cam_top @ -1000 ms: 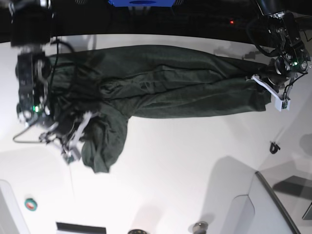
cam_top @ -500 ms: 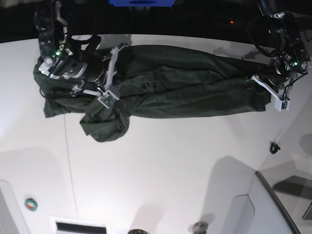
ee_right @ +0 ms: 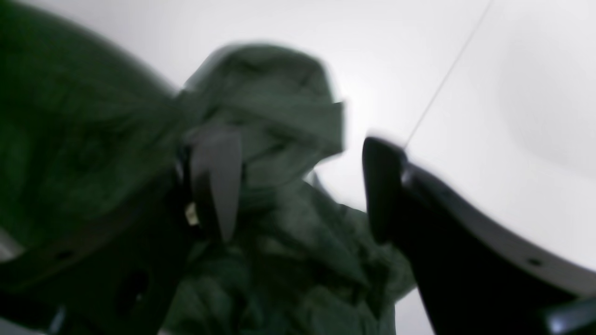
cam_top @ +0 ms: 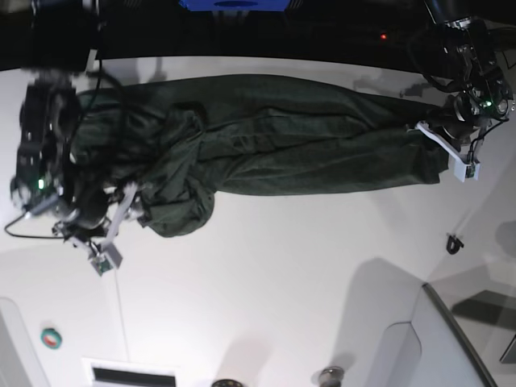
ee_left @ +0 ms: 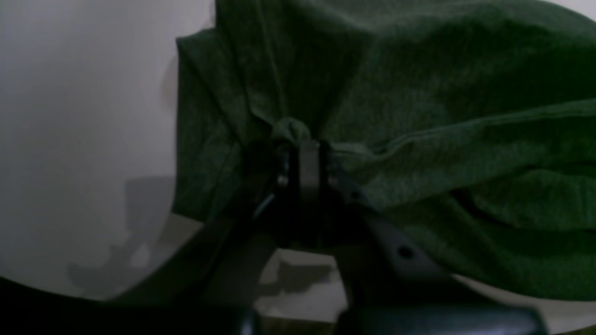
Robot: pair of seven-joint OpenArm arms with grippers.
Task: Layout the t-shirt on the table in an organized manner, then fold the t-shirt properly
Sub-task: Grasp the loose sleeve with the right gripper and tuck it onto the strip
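- Small round green and red item [cam_top: 51,338]: lies alone on the near part of the surface [cam_top: 282,266], on the base view's left, well apart from the cloth.
- Small dark item [cam_top: 454,243]: lies on the surface at the base view's right, below the far-side arm, apart from the cloth.
- Thin dark seam line [cam_top: 119,298]: runs across the white surface from the near edge toward the bunched end of the cloth; also seen in the right wrist view [ee_right: 447,74].
- Right claw [ee_right: 298,186]: at the base view's left [cam_top: 105,222], over the bunched end of the cloth. Jaws stand wide apart in the wrist view; one finger [ee_right: 216,179] lies against the fabric, the other finger [ee_right: 384,186] stands clear over white surface. Nothing is pinched between them. View is blurred.
- T-shirt [cam_top: 274,145]: dark green, plain, wrinkled; stretched in a long band across the far half of the surface, from the right claw to the left claw. End near the right claw is bunched into a rounded heap [ee_right: 274,116]; the remainder lies flatter with long creases.
- Left claw [ee_left: 300,160]: at the base view's right [cam_top: 451,137], at the opposite end of the t-shirt [ee_left: 419,116]. Jaws are pressed together on a gathered pinch of green fabric; cloth fans out from the grip across the surface [ee_left: 84,116].
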